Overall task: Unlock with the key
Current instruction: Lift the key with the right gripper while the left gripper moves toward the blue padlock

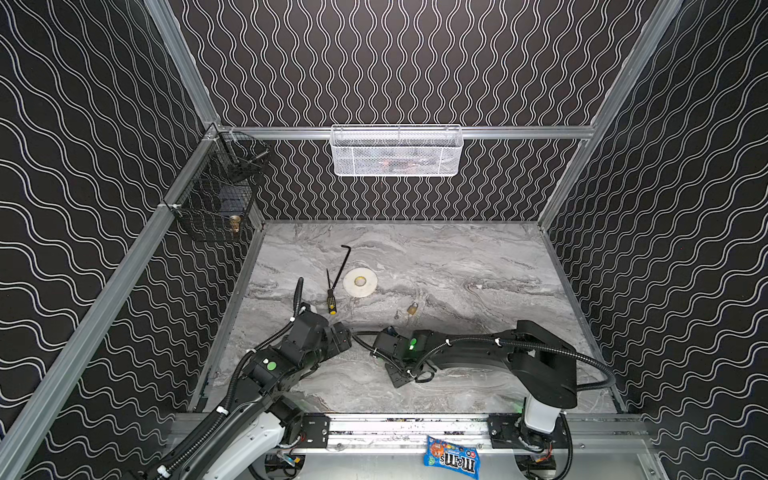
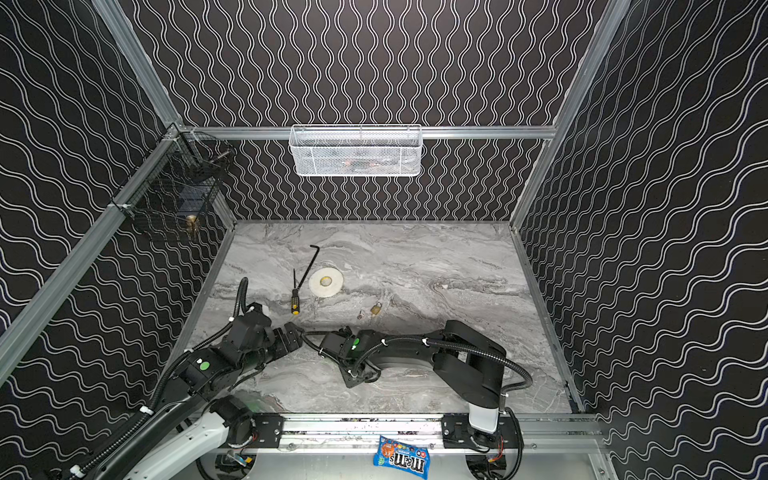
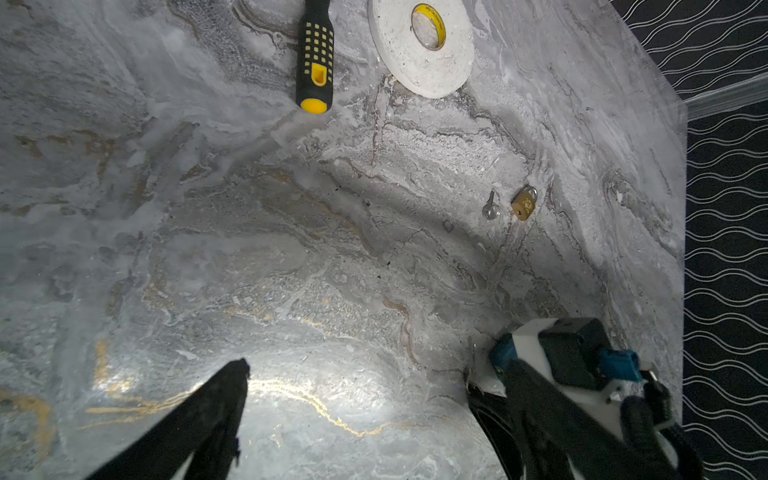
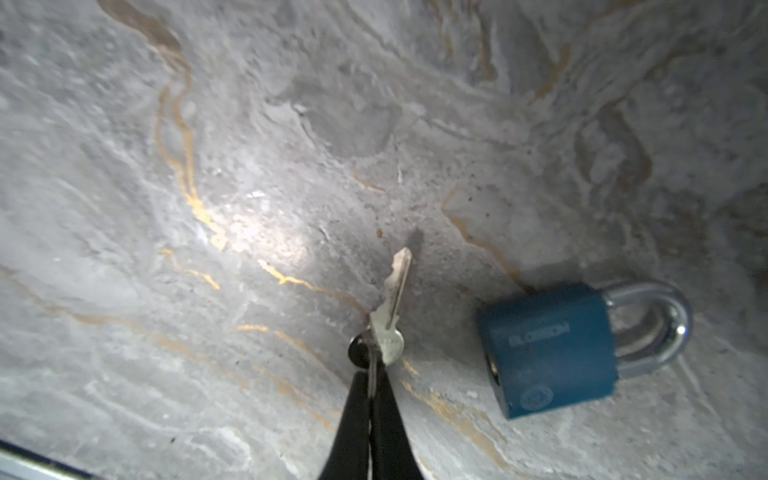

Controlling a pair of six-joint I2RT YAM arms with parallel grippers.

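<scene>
— Where is the key?
— The silver key (image 4: 392,309) sits at the tip of the right gripper (image 4: 370,384). The black fingers (image 4: 353,419) are pressed together on the thin wire ring (image 4: 375,365) at the key's head, so the gripper pinches the key by its ring, not by the blade. The blade points away from the gripper, over the marble-patterned counter (image 4: 208,124).
— And the lock?
— The blue padlock (image 4: 548,349) lies flat on the counter just beside the key, not touching it. Both legs of its steel shackle (image 4: 665,324) seem to run into the body, though the picture is slightly blurred.
— Where on the counter is this?
— Around the middle, somewhat nearer the front edge than the back edge.
— What about the other arm?
— The left gripper (image 3: 365,386) hangs well above the counter near the right one. Its fingers are spread wide, with nothing between them.
— Anything else there?
— Toward the back edge from the grippers lies a small brass padlock (image 1: 412,308), with a small key (image 3: 490,208) just beside it. Further toward the back-left corner are a black-and-yellow screwdriver (image 1: 331,300), a black hex key (image 1: 343,264) and a white roll of tape (image 1: 360,282). A white mesh basket (image 1: 397,151) hangs on the back wall, and a black wire basket (image 1: 216,195) on the left wall.
</scene>
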